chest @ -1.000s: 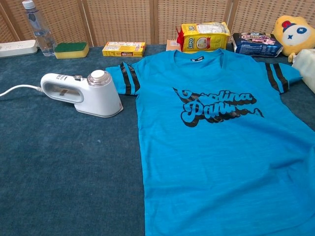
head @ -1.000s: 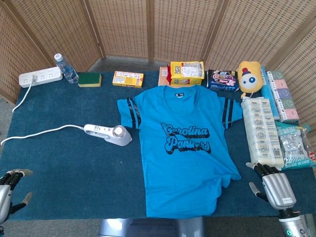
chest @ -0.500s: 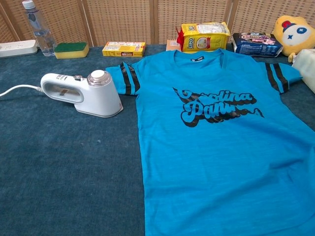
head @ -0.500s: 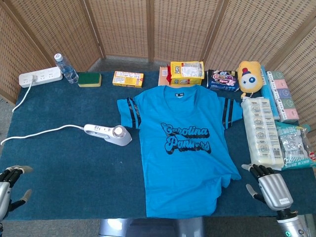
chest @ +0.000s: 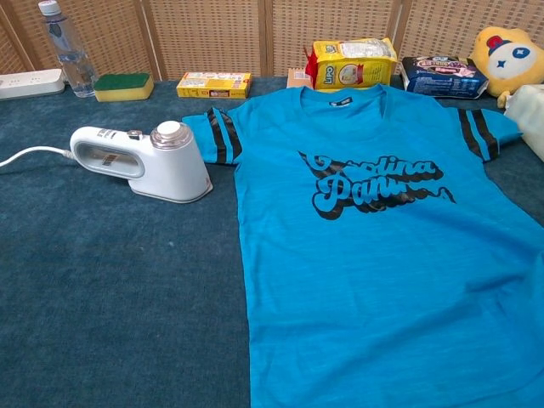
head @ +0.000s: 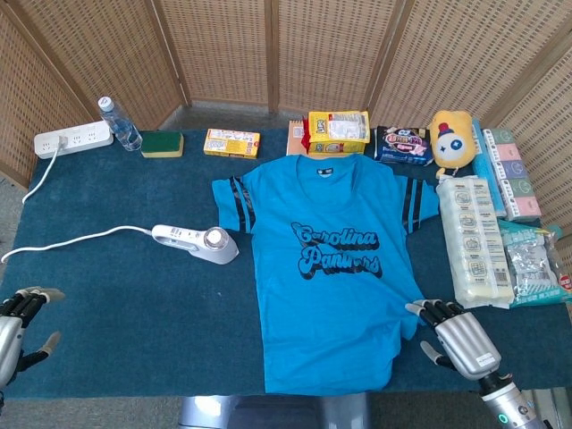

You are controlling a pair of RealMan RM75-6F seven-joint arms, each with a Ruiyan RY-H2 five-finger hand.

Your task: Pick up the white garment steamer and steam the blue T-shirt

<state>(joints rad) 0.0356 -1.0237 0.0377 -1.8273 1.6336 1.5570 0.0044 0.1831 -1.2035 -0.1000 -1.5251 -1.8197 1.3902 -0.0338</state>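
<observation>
Head view — steamer (head: 198, 242) well apart from left hand (head: 16, 329).

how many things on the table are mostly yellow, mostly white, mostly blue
Yellow: 3 – snack bag, flat box, plush toy
White: 3 – garment steamer, power strip, long wrapped pack
Blue: 3 – T-shirt, navy snack pack, slim pack beside plush toy
Total: 9

The head view is looking steeply down from high above the table's (head: 134, 295) near edge, taking in everything beyond the right hand (head: 458, 335). The chest view is sitting low and close, sharing the blue T-shirt (chest: 374, 255) and white garment steamer (chest: 144, 161).
</observation>
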